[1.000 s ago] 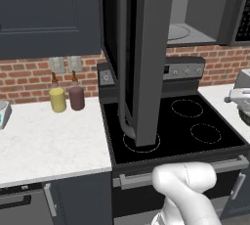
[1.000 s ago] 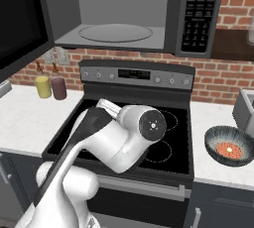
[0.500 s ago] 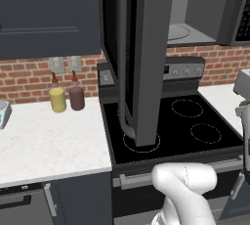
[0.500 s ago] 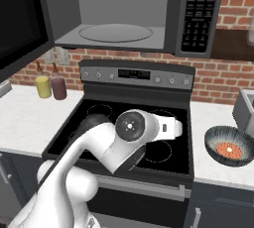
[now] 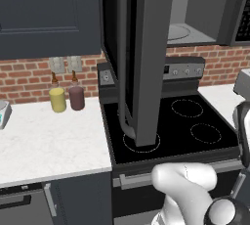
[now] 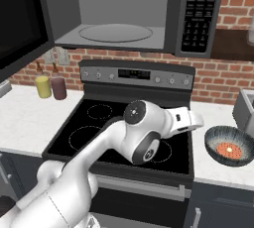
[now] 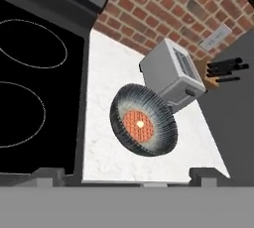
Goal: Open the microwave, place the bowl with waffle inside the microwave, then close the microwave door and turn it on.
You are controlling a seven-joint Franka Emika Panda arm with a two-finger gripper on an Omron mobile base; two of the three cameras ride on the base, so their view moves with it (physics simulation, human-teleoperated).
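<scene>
Bowl [image 7: 143, 120] holding the waffle [image 7: 138, 125] is seen on the bench [image 7: 106, 73] beside the toaster [image 7: 172, 75]; fingers [image 7: 49, 174] are spread, empty.

1. A home kitchen, rendered: a black glass-top stove [image 6: 124, 128] stands under a built-in microwave [image 6: 149, 14], its microwave door [image 5: 146, 57] swung open.
2. A red brick wall [image 7: 173, 9] backs a pale stone bench [image 5: 44, 141].
3. A toaster [image 7: 171, 76], knife block [image 7: 218, 71] and two jars [image 5: 67, 98] stand on the bench.
4. Dark panelled cabinets [image 5: 44, 13].
</scene>
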